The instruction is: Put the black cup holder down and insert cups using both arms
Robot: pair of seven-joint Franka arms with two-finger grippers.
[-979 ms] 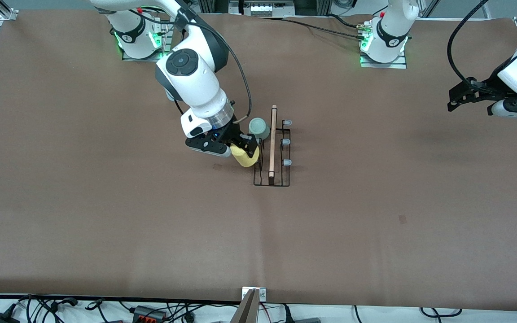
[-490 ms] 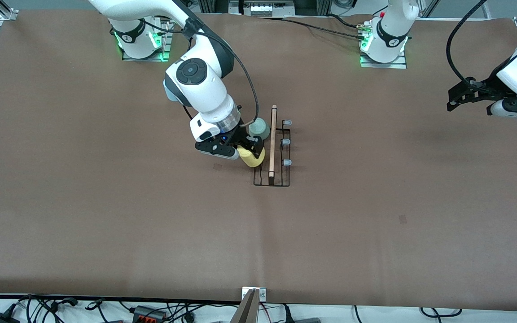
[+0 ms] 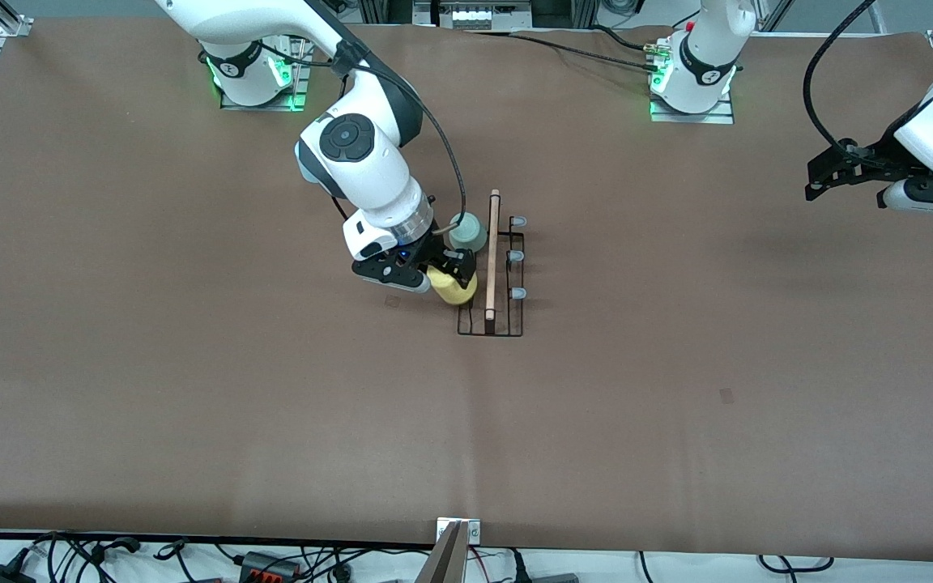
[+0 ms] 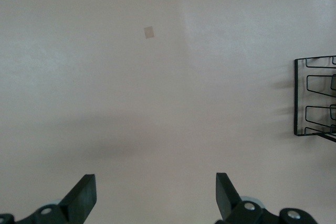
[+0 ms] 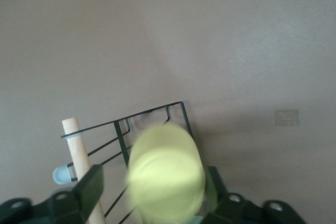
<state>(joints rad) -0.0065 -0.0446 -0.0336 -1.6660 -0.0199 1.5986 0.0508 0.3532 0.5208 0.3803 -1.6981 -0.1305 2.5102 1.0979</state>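
Two claws: right claw (image 3: 444,275) releasing yellow cup (image 3: 453,287) at rack (image 3: 492,279); left claw (image 3: 827,172) open.

You won't find any readable text, label, brand name, number or sign in these views. Nothing legible shows on the brown tabletop, the arms or the cups. Some items beside the table's edges may carry markings, but they are too small to read.
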